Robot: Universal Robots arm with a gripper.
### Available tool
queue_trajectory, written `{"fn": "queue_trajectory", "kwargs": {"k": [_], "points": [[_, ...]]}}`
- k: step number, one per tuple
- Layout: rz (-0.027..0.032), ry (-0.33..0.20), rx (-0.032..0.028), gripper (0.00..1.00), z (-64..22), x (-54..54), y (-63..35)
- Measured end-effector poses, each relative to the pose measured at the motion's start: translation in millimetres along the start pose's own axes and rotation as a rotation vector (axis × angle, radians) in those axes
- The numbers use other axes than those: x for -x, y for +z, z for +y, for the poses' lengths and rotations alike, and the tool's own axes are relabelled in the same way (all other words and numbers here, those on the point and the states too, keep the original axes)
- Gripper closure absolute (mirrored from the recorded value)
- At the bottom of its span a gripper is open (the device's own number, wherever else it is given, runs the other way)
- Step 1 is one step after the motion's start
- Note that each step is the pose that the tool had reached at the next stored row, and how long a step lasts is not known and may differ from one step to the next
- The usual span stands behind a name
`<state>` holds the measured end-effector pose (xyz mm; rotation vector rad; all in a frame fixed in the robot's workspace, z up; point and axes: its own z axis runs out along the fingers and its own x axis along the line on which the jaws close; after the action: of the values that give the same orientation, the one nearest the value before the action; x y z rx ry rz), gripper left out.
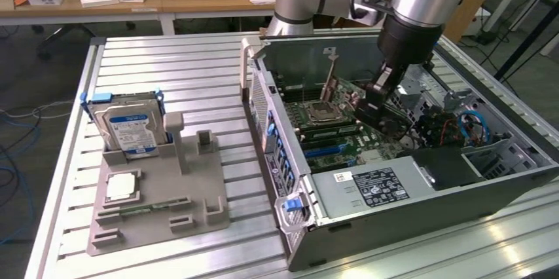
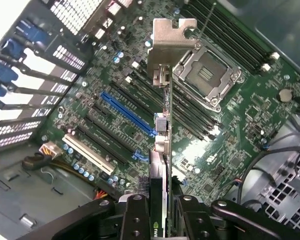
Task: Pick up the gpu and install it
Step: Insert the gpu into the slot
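My gripper [image 1: 376, 100] is shut on the gpu [image 1: 346, 93], a thin card with a grey metal end bracket, and holds it inside the open computer case [image 1: 397, 190]. The card hangs just above the green motherboard [image 1: 336, 136]. In the wrist view the gpu [image 2: 162, 150] is edge-on, its bracket [image 2: 170, 40] pointing toward the case's rear slot wall, and the black fingers [image 2: 135, 217] clamp its near end at my gripper [image 2: 160, 212]. The card's edge runs over the board between the blue slot [image 2: 127, 115] and the processor socket [image 2: 205, 75].
A grey fixture tray [image 1: 148, 207] lies on the slatted table at the exterior view's left, with a silver blue-labelled hard drive [image 1: 129, 128] standing in it. Cables [image 1: 467, 128] and a drive cage [image 1: 515, 154] crowd the case's far end.
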<state>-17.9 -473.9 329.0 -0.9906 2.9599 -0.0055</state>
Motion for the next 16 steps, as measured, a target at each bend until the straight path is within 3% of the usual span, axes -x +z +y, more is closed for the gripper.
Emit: {"fn": "queue_trajectory", "kwargs": {"k": [5, 8, 16], "points": [[0.0009, -0.047, 0.0018, 0.73, -1.1, 1.5, 0.0], [0.0030, -0.211, 0.0076, 0.73, -5.0, 6.6, 0.2], [0.0046, -0.288, 0.0109, 0.73, -6.7, 8.9, 0.2]]}}
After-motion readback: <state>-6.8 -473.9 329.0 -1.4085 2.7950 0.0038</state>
